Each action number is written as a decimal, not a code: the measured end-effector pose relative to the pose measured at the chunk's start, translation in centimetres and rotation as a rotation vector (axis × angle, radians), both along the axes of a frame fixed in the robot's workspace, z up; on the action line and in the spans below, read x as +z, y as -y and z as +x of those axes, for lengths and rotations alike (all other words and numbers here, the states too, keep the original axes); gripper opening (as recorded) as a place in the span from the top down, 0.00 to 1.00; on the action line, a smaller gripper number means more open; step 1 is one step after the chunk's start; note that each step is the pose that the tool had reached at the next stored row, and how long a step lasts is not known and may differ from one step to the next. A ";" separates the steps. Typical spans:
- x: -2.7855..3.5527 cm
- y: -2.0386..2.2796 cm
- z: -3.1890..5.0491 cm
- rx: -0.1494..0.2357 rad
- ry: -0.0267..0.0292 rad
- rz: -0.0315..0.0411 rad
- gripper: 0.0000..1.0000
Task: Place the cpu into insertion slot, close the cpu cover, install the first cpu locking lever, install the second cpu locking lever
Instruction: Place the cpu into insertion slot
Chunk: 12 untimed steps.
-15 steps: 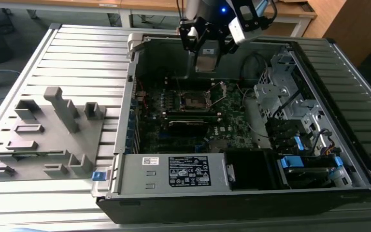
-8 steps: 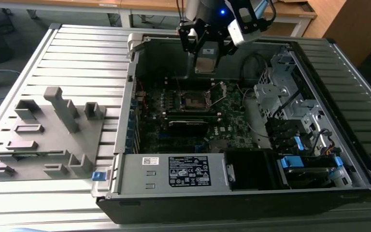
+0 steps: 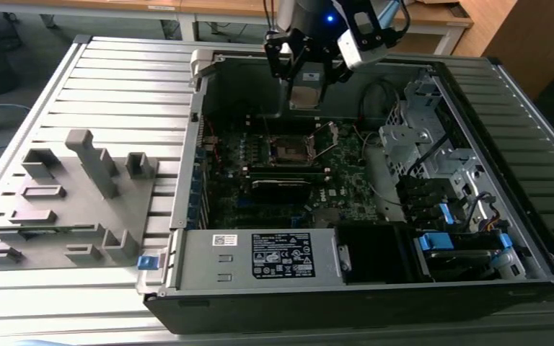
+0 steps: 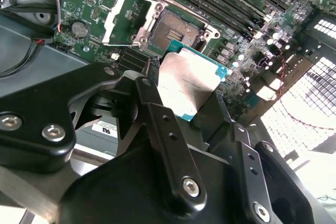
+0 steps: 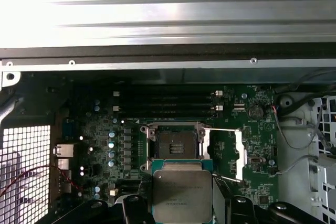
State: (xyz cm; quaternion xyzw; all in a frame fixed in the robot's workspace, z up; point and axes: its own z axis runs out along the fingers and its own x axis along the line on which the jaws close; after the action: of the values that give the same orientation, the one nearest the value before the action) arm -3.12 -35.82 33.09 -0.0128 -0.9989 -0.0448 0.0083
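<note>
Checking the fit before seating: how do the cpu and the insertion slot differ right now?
The cpu has a dull silver-grey top; the insertion slot is dark inside a metal rim. The cpu is gripped in the hand, off the motherboard; the insertion slot is fixed in it, empty, its cpu cover swung open. Both are square and look similar in footprint.

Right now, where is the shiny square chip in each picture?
Exterior view: the chip hangs in the gripper, raised above the socket.
Second wrist view: the chip is clamped in the gripper, just beside the socket.
First wrist view: the chip is close to the camera, next to the socket.
Shared landmark: the open, dark square socket with its shiny rim.
</note>
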 end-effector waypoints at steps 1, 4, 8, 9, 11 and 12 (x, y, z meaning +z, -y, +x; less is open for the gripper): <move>-0.04 0.00 -0.03 0.000 0.0001 0.0001 0.46; -0.25 0.00 -0.10 0.000 0.0000 0.0000 0.46; -0.72 0.00 -0.11 0.000 0.0000 0.0002 0.46; -0.84 0.00 -0.11 0.000 0.0000 0.0001 0.46; -1.08 0.00 -0.12 0.000 0.0000 0.0001 0.46; -1.18 0.00 -0.12 0.000 0.0000 0.0001 0.46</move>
State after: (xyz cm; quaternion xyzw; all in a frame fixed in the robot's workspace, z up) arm -3.24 -35.82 31.92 -0.0128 -0.9989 -0.0449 0.0083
